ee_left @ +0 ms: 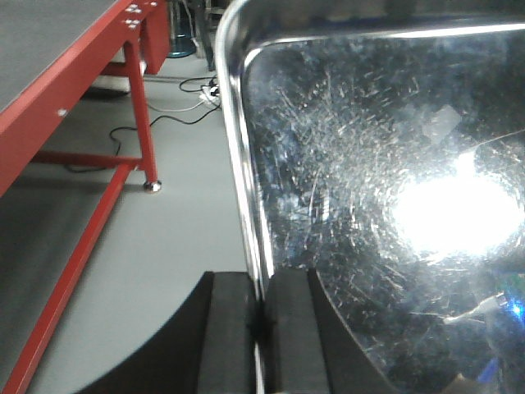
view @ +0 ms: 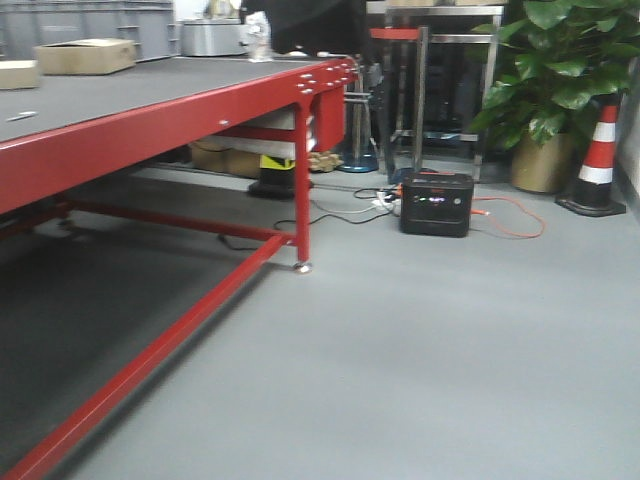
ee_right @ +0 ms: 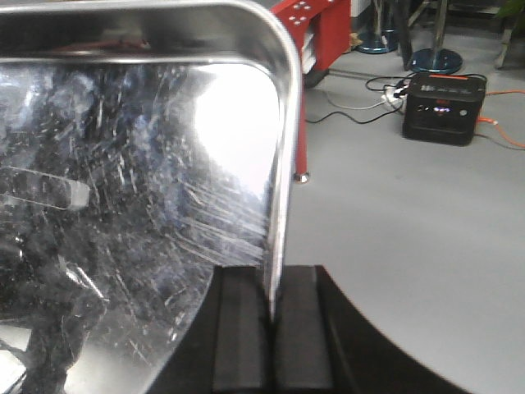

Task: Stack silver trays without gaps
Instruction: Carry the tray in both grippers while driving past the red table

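A scratched silver tray (ee_left: 369, 180) fills the left wrist view, held above the grey floor. My left gripper (ee_left: 262, 324) is shut on its left rim, one black finger (ee_left: 228, 336) outside and one inside. The right wrist view shows a silver tray (ee_right: 131, 164) too. My right gripper (ee_right: 271, 328) is shut on its right rim. I cannot tell whether both grippers hold one tray or several stacked. No tray and no gripper shows in the front view.
A red-framed table (view: 150, 110) with cardboard boxes (view: 85, 55) stands at left; its leg (view: 302, 200) reaches the floor. A black power unit (view: 436, 203) with cables, a potted plant (view: 550, 90) and a traffic cone (view: 598, 160) stand ahead on the grey floor.
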